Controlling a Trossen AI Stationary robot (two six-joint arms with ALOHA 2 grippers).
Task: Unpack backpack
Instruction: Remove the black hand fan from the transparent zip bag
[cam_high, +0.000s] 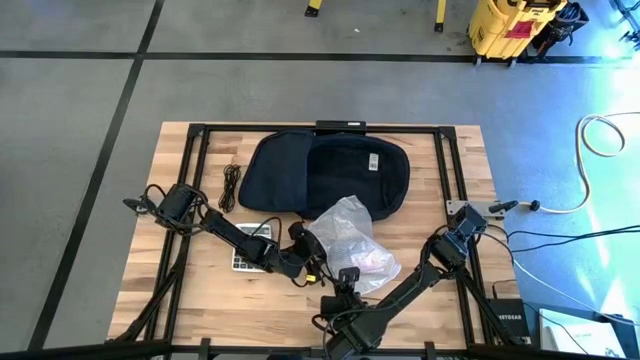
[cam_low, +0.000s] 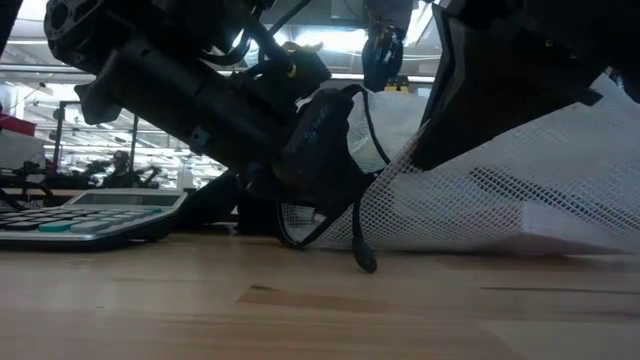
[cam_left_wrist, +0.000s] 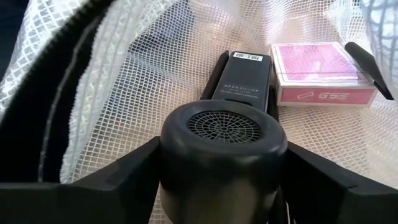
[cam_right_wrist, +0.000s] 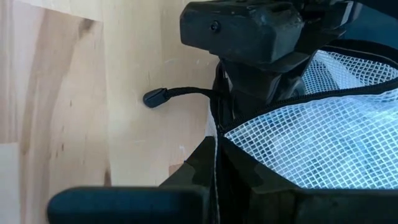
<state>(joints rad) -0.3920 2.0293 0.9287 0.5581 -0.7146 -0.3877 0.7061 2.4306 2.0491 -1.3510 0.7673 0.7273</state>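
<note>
**A:** So, going left to right, what lies on the table (cam_high: 140, 290)?

**B:** A coiled black cable (cam_high: 232, 186) at about ten o'clock, a calculator (cam_high: 250, 250) nearer the middle left, then the backpack (cam_high: 330, 172) at twelve o'clock, lying flat and open. At six o'clock sits a clear mesh pouch (cam_high: 350, 245).

**A:** And the left gripper (cam_high: 300, 262)?

**B:** It is pushed into the pouch's mouth. Its wrist camera looks along the white mesh at a black power adapter (cam_left_wrist: 241, 78) and, just beside it, a pink card box (cam_left_wrist: 320, 73). The fingers (cam_left_wrist: 112, 177) hold a black cylinder with a round mesh grille on top; I judge it is there to lift that out of the pouch.

**A:** Why is the right gripper (cam_high: 347, 292) so near?

**B:** It is clenched on the pouch's zippered edge, seemingly to hold the pouch still and its mouth open. The zipper pull (cam_right_wrist: 155, 97) dangles above the wood beside it.

**A:** Progress?

**B:** Partway, by my reckoning: several things are out of the backpack, the pouch's contents not yet.
</note>
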